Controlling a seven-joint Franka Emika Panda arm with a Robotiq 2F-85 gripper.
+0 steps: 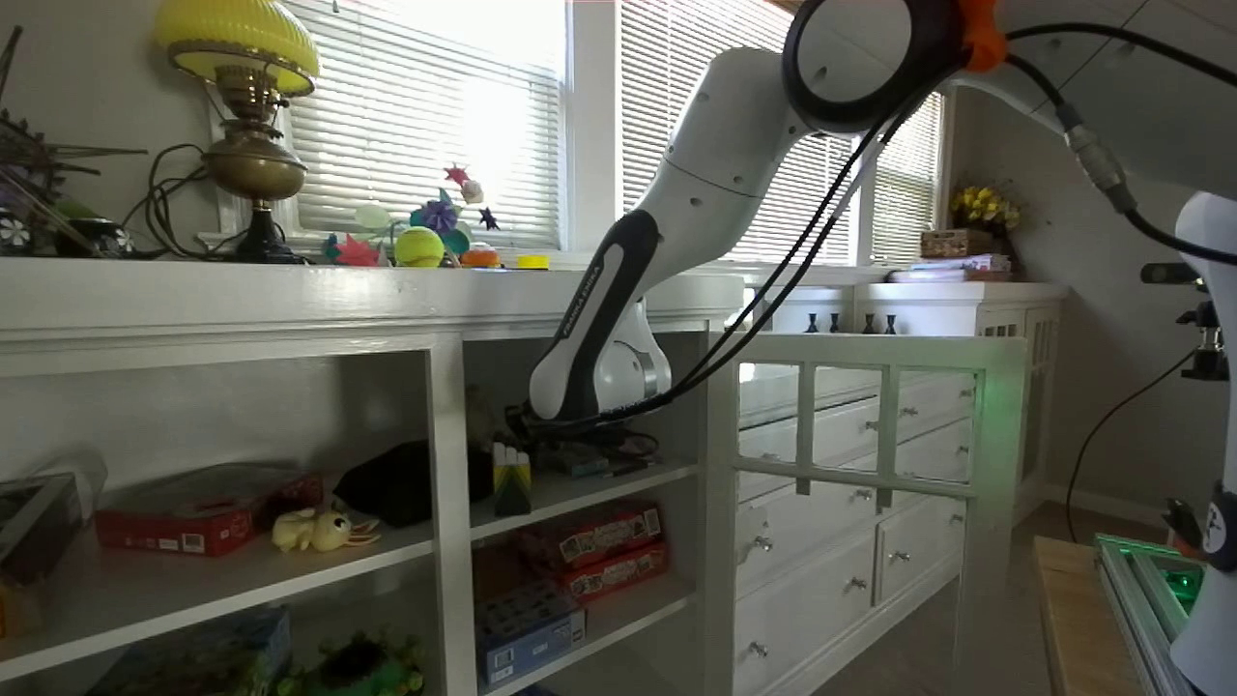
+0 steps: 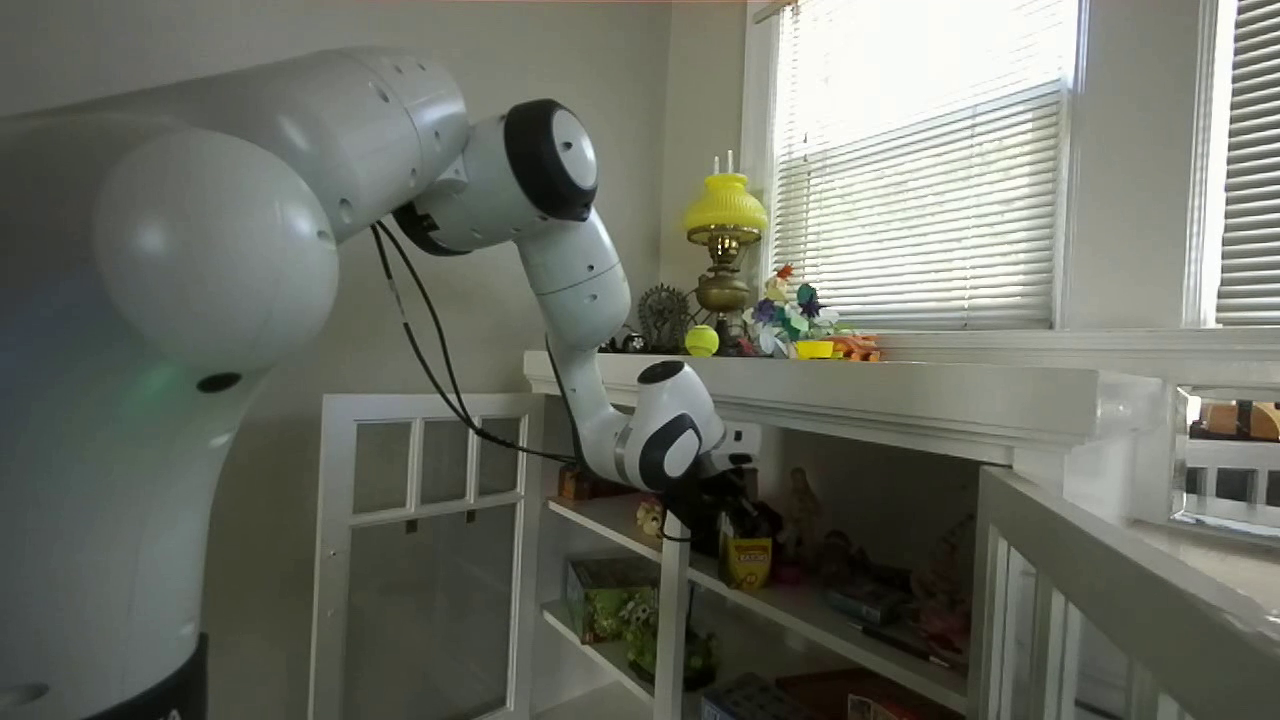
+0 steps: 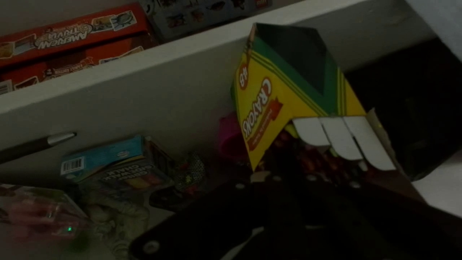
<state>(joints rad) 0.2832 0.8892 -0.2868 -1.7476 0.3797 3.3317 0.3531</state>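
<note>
My gripper (image 3: pixel 287 168) has its jaws together, tips at the open mouth of the yellow-and-green crayon box (image 3: pixel 285 90), over the crayons (image 3: pixel 321 160); it's too dark in there for me to tell whether anything is pinched between them. The box stands upright near the front of the cabinet shelf (image 3: pixel 173 92), close to the divider (image 1: pixel 447 483), its white flaps (image 3: pixel 371 142) beside my fingers. Nearest it I have a pink item (image 3: pixel 229 135) and, opposite, a black object (image 3: pixel 408 101) I can't identify; farther along lie a sidewalk chalk box (image 3: pixel 119 164) and a pen (image 3: pixel 39 146). One shelf down I see stacked red trivia boxes (image 1: pixel 614 535) beside a blue box (image 1: pixel 532 628). Farther off, in both exterior views, a tennis ball (image 2: pixel 701 340) and a yellow-shaded lamp (image 2: pixel 725 240) sit on the ledge (image 2: pixel 900 385) by the window blinds (image 2: pixel 920 190).
</note>
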